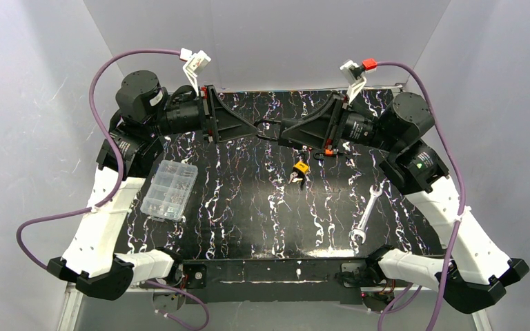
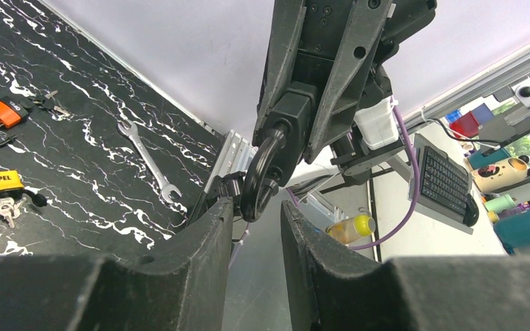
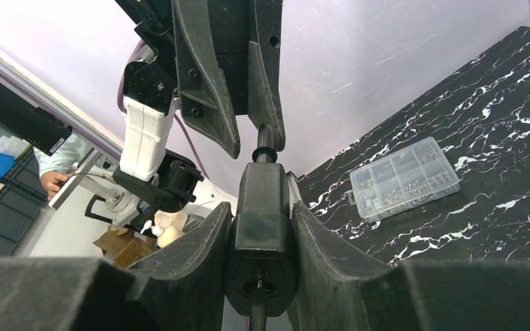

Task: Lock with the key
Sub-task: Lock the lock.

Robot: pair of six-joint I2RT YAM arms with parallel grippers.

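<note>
Right claw [image 3: 261, 207] clamped across rigid, heavy-looking black metal padlock [image 3: 261, 262]; left claw [image 2: 255, 207] parted loosely around its curved shackle [image 2: 266, 155]. Probably slick; best held by flat body.

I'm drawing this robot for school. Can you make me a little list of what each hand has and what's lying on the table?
right gripper: clamped on the black padlock, held up in the air
left gripper: fingers apart, the shackle at their tips; can't tell if it touches
lying on the table: yellow padlock with keys, orange padlock, wrench, clear parts box
table look: black with white streaks
</note>
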